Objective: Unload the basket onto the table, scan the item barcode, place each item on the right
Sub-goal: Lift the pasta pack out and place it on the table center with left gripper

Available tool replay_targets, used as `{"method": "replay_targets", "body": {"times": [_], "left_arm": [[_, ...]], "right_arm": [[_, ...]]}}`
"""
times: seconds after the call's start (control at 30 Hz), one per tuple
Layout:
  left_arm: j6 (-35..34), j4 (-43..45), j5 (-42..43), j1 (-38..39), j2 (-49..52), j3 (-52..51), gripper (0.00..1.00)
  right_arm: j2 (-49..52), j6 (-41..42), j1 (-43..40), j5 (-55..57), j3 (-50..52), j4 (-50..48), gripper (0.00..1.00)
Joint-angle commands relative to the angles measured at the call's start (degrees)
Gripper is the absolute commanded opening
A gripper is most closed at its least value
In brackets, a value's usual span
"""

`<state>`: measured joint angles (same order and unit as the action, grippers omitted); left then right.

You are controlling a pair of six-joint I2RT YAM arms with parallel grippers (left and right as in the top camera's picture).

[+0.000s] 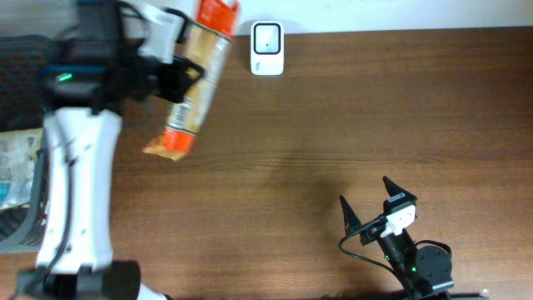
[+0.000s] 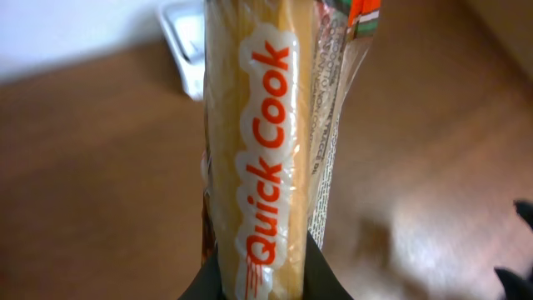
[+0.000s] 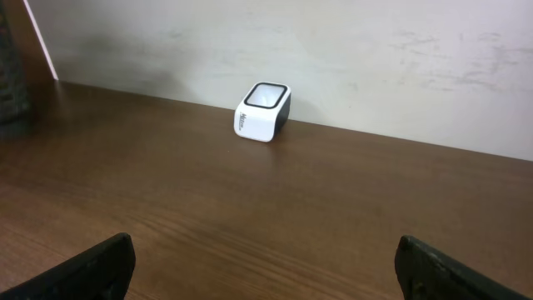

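A brown wood-grain table (image 1: 333, 125) fills the overhead view, with a pale wall along its far edge.

The white left arm (image 1: 79, 192) reaches up the left side of the table. Its black left gripper (image 1: 171, 79) is closed narrowly on a long clear plastic packet of pale yellow pasta with orange ends (image 1: 196, 92). The packet is lifted off the table and tilted. Its upper end lies near the back edge, just left of the scanner but apart from it. In the left wrist view, the dark fingers (image 2: 208, 279) pinch the packet around its middle, and the orange words "Quick Cook" run up its length. A seam with fine print shows, but no barcode can be made out.

The right gripper (image 1: 364, 188) rests near the front right, well away, with its fingers spread wide and empty.

A small white box scanner with a dark window on top (image 1: 267, 48) stands at the back edge.

The step in hand looks like presenting the packet to the scanner. The next move likely calls for carrying it over the window and turning it until the barcode faces down.
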<state>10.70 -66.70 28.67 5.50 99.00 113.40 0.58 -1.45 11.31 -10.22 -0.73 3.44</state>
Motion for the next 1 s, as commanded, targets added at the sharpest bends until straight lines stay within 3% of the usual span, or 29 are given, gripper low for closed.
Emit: {"method": "replay_targets", "body": {"times": [0.0,0.3,0.53,0.7,0.77,0.87,0.93,0.97], "left_arm": [[1.2,0.4,0.0,4.9,4.3,-1.4,0.0],[1.1,4.2,0.0,14.7,20.2,-8.7,0.0],[0.9,9.8,-0.1,20.6,32.1,-8.7,0.01],[0.9,12.9,-0.3,20.8,32.8,-8.7,0.22],[0.9,13.3,-3.0,20.7,32.8,-8.7,0.43],[0.9,13.2,-5.6,20.5,32.8,-8.2,0.6],[0.9,11.4,-7.2,19.6,32.8,-5.0,0.82],[0.9,10.4,-8.0,19.2,32.8,-3.6,0.88]], "right_arm": [[-0.4,0.4,0.3,-0.1,0.4,0.2,0.99],[-0.4,0.4,0.3,-0.1,0.4,0.2,0.99],[-0.4,0.4,0.3,-0.1,0.4,0.2,0.99],[-0.4,0.4,0.3,-0.1,0.4,0.2,0.99],[-0.4,0.4,0.3,-0.1,0.4,0.2,0.99],[-0.4,0.4,0.3,-0.1,0.4,0.2,0.99],[-0.4,0.4,0.3,-0.1,0.4,0.2,0.99],[-0.4,0.4,0.3,-0.1,0.4,0.2,0.99]]}}
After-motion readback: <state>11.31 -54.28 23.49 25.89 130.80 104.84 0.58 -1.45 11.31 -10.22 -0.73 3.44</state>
